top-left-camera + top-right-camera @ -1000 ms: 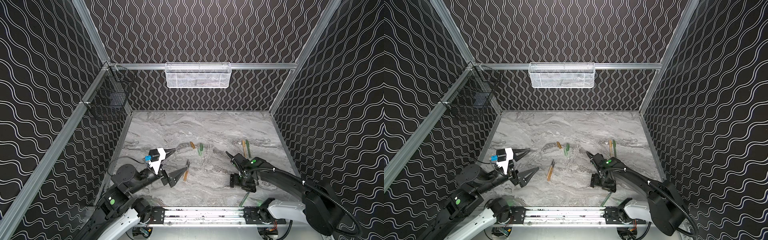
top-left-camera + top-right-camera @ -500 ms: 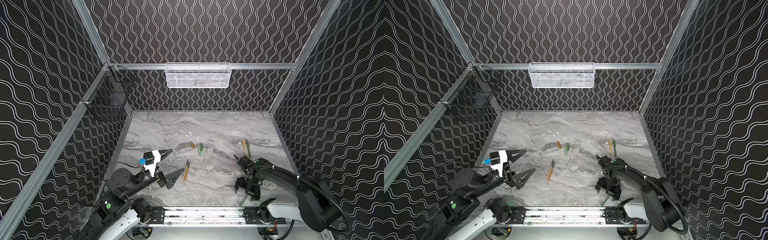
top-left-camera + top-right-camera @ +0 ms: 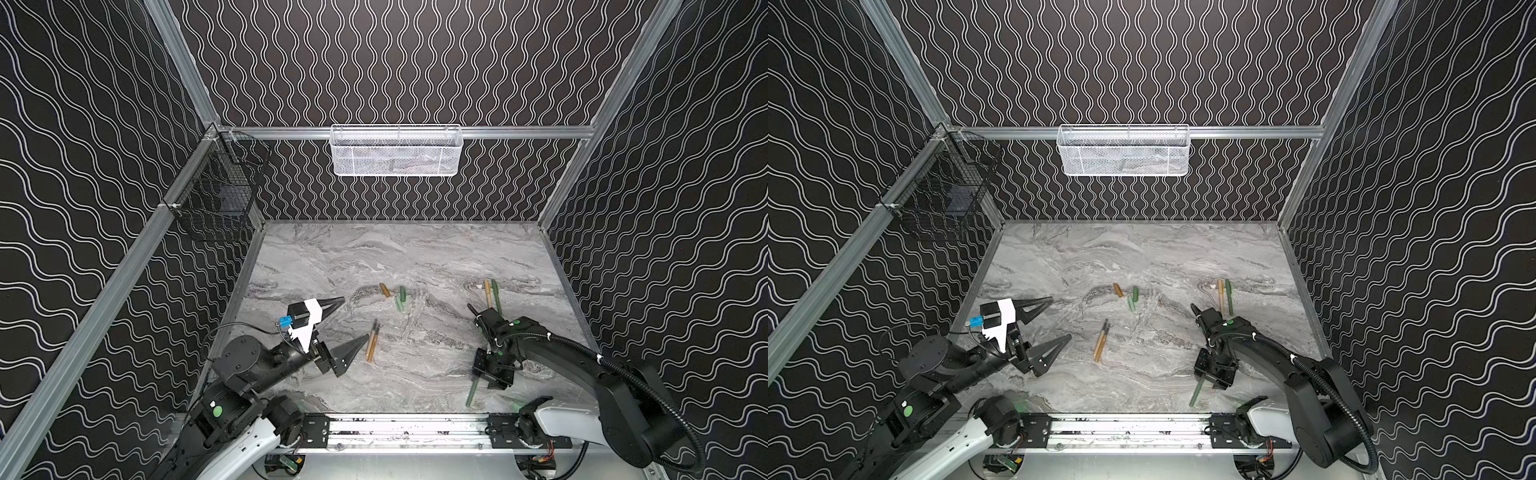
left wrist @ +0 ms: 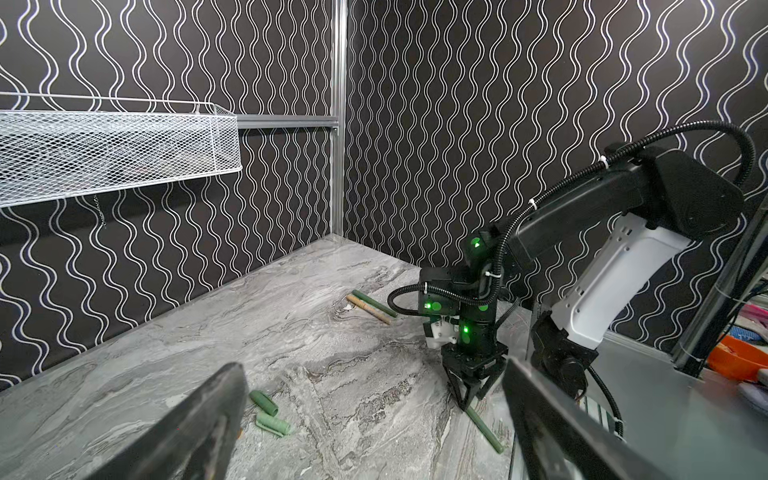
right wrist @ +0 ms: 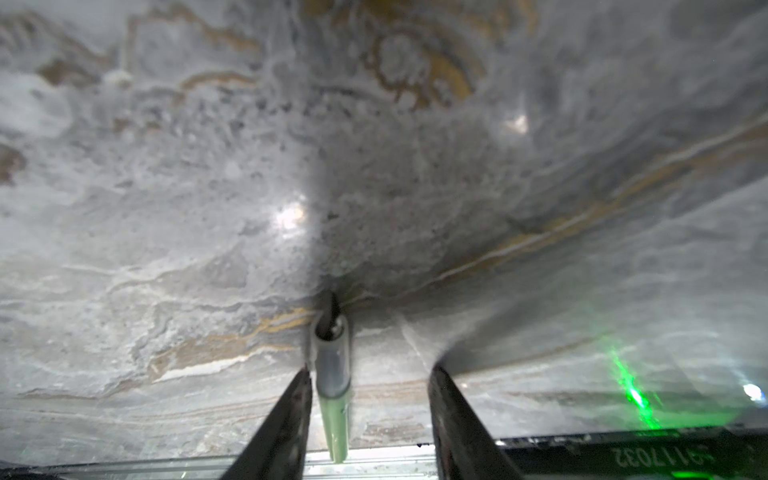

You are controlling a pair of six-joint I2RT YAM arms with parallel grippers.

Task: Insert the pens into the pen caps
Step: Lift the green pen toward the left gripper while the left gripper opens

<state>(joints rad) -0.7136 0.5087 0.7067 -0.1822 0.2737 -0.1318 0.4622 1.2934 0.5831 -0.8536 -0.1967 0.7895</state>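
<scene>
Grey marbled surface (image 3: 415,257) ran between black wave-patterned walls, with pens and caps strewn over its nearer half. Within the last second the right gripper (image 4: 468,400) had settled a little lower over the lone green pen (image 3: 472,392) lying by the near edge, and its jaws had narrowed sharply. They were not yet clamped. In the right wrist view one finger (image 5: 286,419) stood against the barrel, while the other was apart from it, with bare surface between. I judged this the closing stroke of a pick-up, with the lift and the capping yet to come.

The green pen lay flat just inside the near edge, right of the middle. Its long axis ran from near edge toward far edge, leaning slightly right. The dark tip pointed toward the far edge and the pale green tail toward the near one.

A tan cap (image 3: 385,289) and two green caps (image 3: 401,297) lay near the middle of the surface, well apart from that pen. Two tan pens (image 3: 372,343) lay side by side between them and the near edge. The left gripper (image 3: 355,318) hung over the left part of the surface, fingers spread wide and empty, about where it had been.
</scene>
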